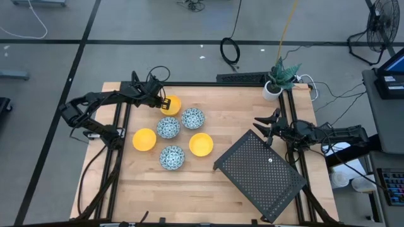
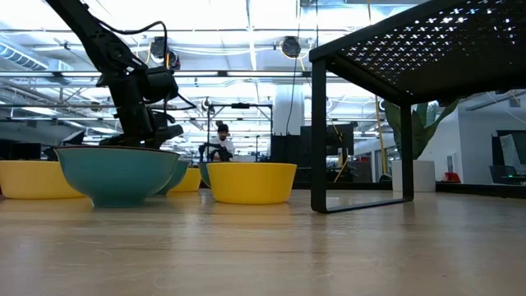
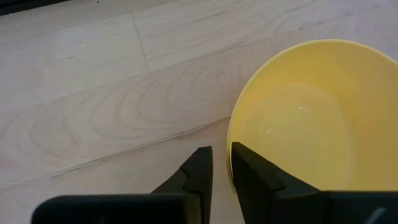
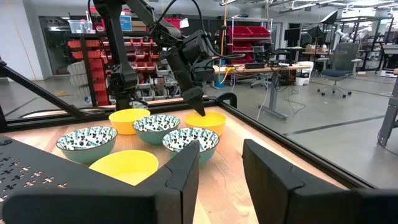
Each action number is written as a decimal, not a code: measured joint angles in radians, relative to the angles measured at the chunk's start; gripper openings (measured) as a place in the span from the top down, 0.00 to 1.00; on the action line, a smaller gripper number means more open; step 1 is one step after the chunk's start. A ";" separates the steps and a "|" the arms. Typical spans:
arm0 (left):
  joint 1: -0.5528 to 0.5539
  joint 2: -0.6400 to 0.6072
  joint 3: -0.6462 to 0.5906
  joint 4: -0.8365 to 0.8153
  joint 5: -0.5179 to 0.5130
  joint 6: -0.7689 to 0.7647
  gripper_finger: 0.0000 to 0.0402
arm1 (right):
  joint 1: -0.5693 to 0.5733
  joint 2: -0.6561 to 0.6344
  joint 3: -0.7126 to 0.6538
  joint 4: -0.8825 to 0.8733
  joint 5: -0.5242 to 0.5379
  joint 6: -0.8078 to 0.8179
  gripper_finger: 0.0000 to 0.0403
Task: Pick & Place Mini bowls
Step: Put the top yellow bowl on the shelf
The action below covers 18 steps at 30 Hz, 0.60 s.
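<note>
Smooth wooden table [image 1: 208, 183], left gripper [image 3: 222, 163] open astride rim of shiny round yellow bowl [image 3: 311, 118] at the back, patterned bowls [image 1: 168, 127] nearby, right gripper [image 4: 221, 158] open beside holey black rack [image 1: 262, 173].

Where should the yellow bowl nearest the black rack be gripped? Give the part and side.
Grip the yellow bowl by its rim, one finger inside and one outside, coming down from above: it sits upright, mouth open. Take the side facing the right gripper, since patterned bowls crowd the other sides.
</note>
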 joint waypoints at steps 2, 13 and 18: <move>0.000 0.000 0.000 0.000 0.000 0.000 0.84 | 0.000 0.000 0.000 0.000 0.000 0.000 0.73; -0.001 0.000 0.000 0.002 -0.006 0.002 0.84 | 0.000 0.000 0.000 0.000 0.000 0.000 0.73; -0.026 0.000 0.000 0.026 -0.096 0.027 0.89 | 0.000 0.000 0.000 0.000 0.000 0.000 0.73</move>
